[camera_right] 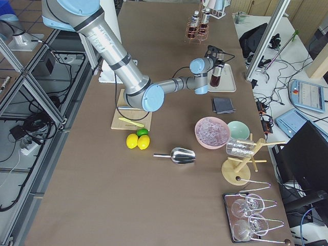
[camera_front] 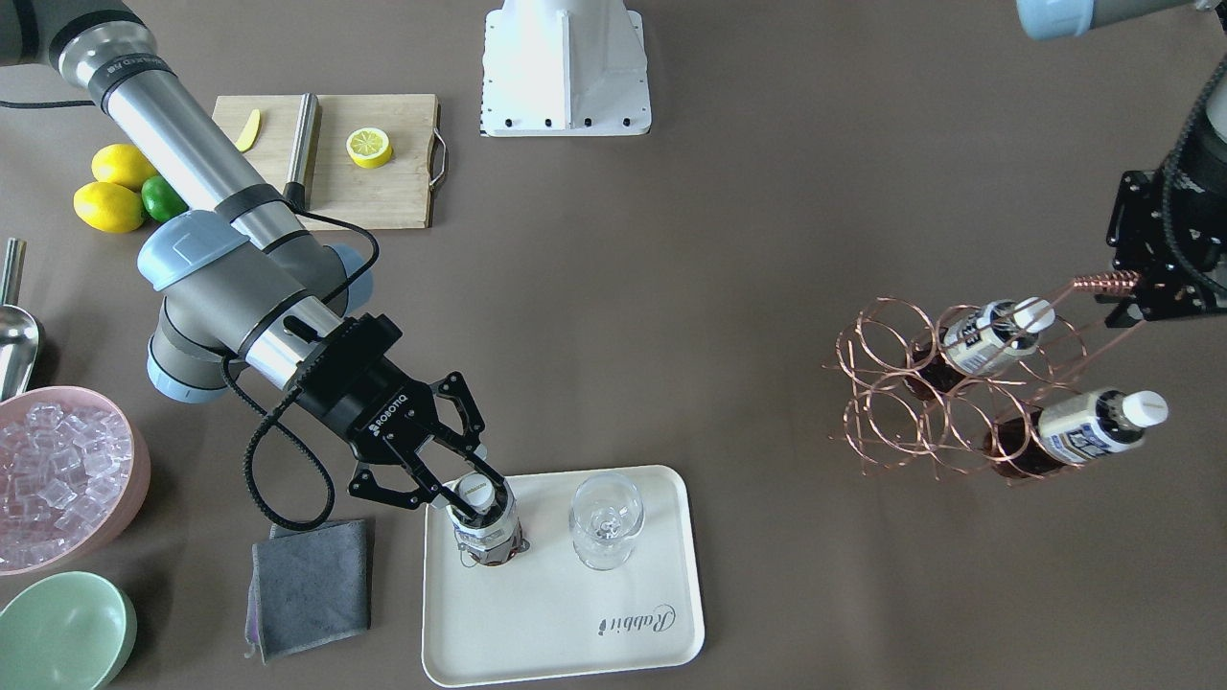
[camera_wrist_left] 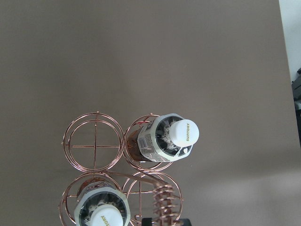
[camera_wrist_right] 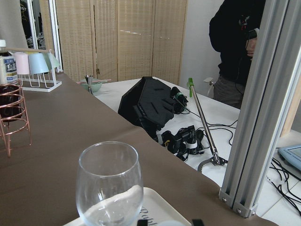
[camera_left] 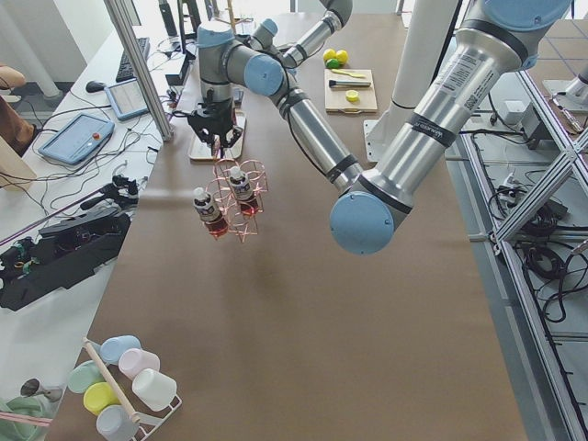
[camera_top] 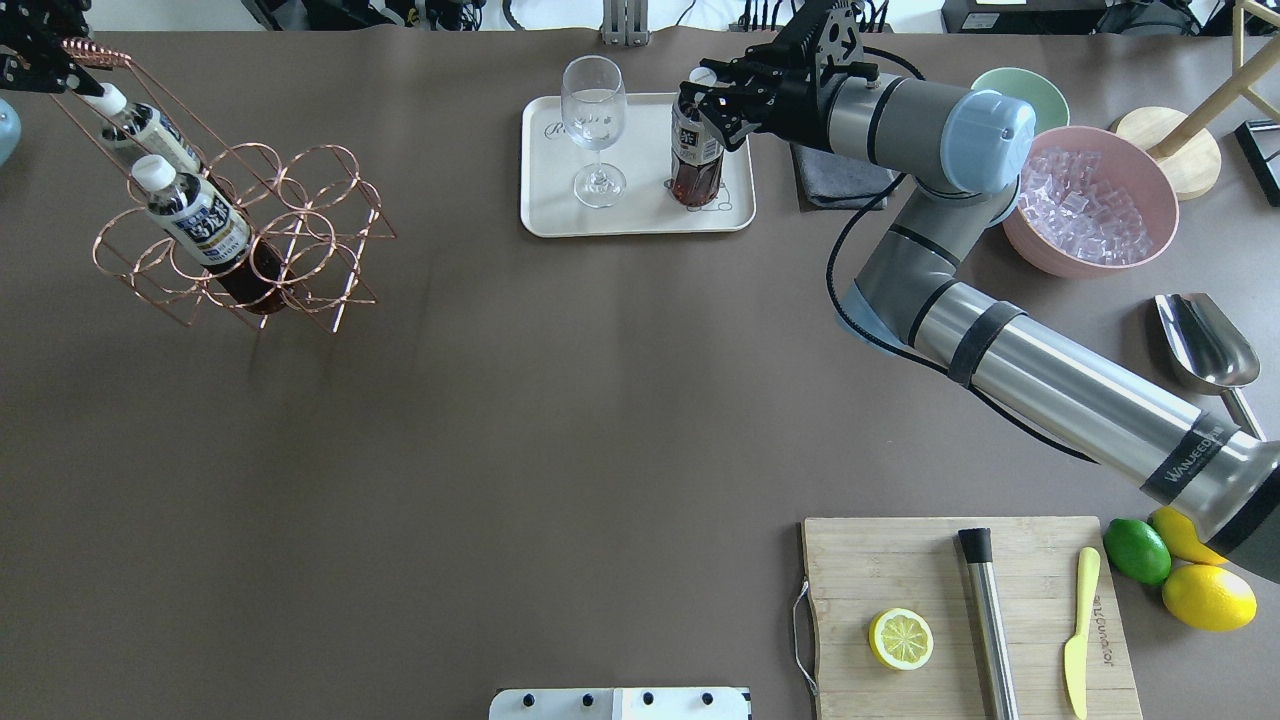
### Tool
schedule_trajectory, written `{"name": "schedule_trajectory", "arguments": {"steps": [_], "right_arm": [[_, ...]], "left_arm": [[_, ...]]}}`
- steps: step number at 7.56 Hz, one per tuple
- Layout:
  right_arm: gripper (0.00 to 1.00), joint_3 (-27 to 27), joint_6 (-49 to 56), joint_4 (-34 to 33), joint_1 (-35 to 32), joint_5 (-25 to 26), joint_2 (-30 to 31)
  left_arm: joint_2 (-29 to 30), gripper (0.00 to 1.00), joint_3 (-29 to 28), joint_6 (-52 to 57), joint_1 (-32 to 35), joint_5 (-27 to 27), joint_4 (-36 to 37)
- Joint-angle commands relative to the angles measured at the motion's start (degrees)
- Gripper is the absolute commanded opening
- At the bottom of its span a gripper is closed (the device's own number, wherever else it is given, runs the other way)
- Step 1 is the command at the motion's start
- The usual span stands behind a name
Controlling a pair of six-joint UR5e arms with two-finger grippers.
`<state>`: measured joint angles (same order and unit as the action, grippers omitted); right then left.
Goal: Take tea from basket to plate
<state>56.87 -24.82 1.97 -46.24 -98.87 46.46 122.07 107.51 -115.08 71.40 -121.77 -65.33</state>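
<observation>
One tea bottle (camera_front: 484,522) stands upright on the cream plate (camera_front: 575,623), near its corner by the grey cloth. My right gripper (camera_front: 470,484) comes in from the side and is shut on its neck under the white cap; it also shows in the overhead view (camera_top: 705,100). Two more tea bottles (camera_front: 987,335) (camera_front: 1083,426) lie in the copper wire basket (camera_front: 891,383), which is tilted. My left gripper (camera_front: 1136,292) is shut on the basket's coiled handle (camera_wrist_left: 162,207). The right wrist view shows a bottle in the basket at its left edge.
A clear stemmed glass (camera_front: 604,522) stands on the plate beside the bottle. A grey cloth (camera_front: 312,585), a pink bowl of ice (camera_front: 57,479) and a mint-green bowl (camera_front: 62,628) lie next to the plate. A wooden cutting board (camera_front: 374,182) with a lemon half sits near the robot base.
</observation>
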Motion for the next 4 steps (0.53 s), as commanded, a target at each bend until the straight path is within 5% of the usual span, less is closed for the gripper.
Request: {"name": "schedule_trajectory", "arguments": {"steps": [1, 2, 4], "right_arm": [[0.0, -0.09, 0.13, 0.84, 0.1, 0.25, 0.12], [0.99, 0.26, -0.05, 0.84, 0.02, 0.25, 0.21], [1.0, 0.52, -0.14, 0.84, -0.25, 0.25, 0.3]], "left_arm": [[0.01, 0.0, -11.93, 3.11, 6.97, -0.66, -9.26], [0.1, 0.0, -16.06, 3.37, 10.48, -0.66, -12.86], [1.59, 0.0, -25.47, 5.21, 13.58, -0.67, -20.33]]}}
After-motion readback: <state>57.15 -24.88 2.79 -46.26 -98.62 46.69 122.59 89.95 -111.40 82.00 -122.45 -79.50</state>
